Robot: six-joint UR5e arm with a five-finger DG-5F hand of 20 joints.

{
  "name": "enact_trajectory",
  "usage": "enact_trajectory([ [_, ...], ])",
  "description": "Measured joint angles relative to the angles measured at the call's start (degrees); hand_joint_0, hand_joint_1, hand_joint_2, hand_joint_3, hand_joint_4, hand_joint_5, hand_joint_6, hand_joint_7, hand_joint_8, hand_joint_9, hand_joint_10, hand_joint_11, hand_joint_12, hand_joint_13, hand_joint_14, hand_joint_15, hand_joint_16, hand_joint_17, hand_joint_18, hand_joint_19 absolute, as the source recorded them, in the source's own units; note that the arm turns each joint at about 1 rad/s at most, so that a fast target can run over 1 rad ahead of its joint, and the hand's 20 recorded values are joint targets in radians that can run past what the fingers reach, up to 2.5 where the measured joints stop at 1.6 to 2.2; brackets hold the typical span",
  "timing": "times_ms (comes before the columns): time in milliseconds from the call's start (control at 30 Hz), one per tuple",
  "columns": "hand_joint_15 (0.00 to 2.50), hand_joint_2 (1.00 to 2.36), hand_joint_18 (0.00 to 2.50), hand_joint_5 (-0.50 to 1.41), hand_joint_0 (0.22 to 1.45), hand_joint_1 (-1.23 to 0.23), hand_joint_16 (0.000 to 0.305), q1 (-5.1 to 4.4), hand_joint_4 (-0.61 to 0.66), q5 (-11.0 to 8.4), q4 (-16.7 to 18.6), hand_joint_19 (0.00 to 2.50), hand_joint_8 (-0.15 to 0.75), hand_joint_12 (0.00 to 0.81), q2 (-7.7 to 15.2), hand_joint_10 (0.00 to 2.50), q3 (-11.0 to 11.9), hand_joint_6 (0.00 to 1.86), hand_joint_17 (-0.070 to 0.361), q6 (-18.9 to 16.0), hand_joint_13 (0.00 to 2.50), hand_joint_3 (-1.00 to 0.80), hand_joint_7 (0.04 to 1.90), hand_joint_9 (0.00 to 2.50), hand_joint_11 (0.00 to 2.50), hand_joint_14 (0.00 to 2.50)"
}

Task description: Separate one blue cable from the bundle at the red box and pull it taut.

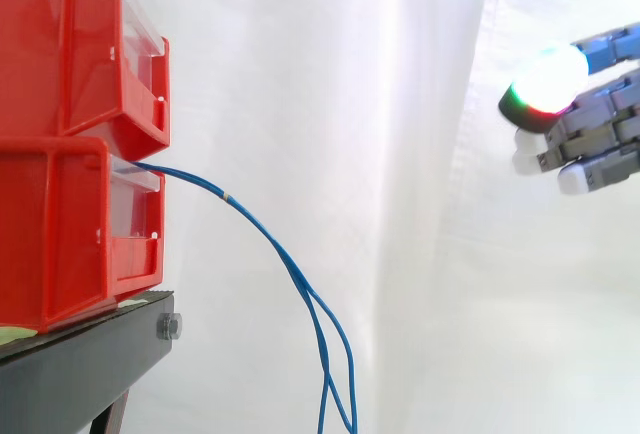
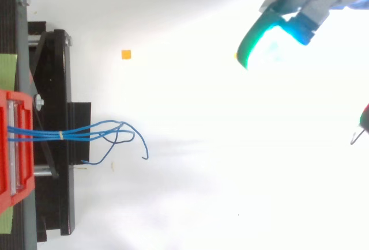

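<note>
Thin blue cables [image 2: 52, 134] – banded together – droop slack from the red bin [image 1: 60, 224].

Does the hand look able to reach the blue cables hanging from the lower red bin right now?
Probably yes. The hand hovers apart from the blue cables, which hang free from the lower red bin, and only open space lies between.

Stacked bins [image 1: 60, 104] on stand [image 1: 80, 369] at left, cable bundle [image 1: 228, 197] trailing right from the lower, hand [image 1: 600, 124] well apart farther right.
</note>
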State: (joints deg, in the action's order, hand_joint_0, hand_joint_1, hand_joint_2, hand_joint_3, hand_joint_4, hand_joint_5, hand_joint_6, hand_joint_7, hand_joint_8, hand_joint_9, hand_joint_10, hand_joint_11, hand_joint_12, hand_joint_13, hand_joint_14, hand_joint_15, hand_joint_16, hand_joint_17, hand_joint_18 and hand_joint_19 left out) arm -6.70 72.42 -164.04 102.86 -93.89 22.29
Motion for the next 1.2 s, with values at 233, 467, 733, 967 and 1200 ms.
enact_trajectory([
  [233,0.11,1.0,0.0,-0.23,0.56,-0.53,0.049,-0.83,0.28,-1.23,5.07,0.34,0.333,0.335,2.97,0.01,0.09,0.5,0.109,0.88,0.01,-0.5,0.77,0.33,0.33,0.0],
  [467,0.11,1.0,0.0,-0.23,0.56,-0.53,0.048,-1.55,0.28,-3.33,7.49,0.34,0.333,0.335,4.85,0.01,0.11,0.5,0.109,2.11,0.01,-0.5,0.77,0.32,0.33,0.0],
  [733,0.11,1.0,0.0,-0.23,0.56,-0.53,0.048,-1.73,0.28,-4.5,10.99,0.34,0.333,0.335,6.25,0.01,0.11,0.5,0.109,2.1,0.01,-0.5,0.77,0.33,0.33,0.0],
  [967,0.11,1.0,0.01,-0.23,0.56,-0.53,0.048,-1.97,0.28,-7.22,13.11,0.33,0.334,0.336,6.72,0.01,0.19,0.5,0.109,3.3,0.01,-0.5,0.77,0.33,0.33,0.0],
  [1200,0.11,1.0,0.01,-0.23,0.56,-0.53,0.048,-1.91,0.28,-7.53,14.14,0.33,0.334,0.336,9.31,0.01,1.63,0.5,0.109,2.68,0.01,-0.5,0.77,0.33,0.33,0.0],
])
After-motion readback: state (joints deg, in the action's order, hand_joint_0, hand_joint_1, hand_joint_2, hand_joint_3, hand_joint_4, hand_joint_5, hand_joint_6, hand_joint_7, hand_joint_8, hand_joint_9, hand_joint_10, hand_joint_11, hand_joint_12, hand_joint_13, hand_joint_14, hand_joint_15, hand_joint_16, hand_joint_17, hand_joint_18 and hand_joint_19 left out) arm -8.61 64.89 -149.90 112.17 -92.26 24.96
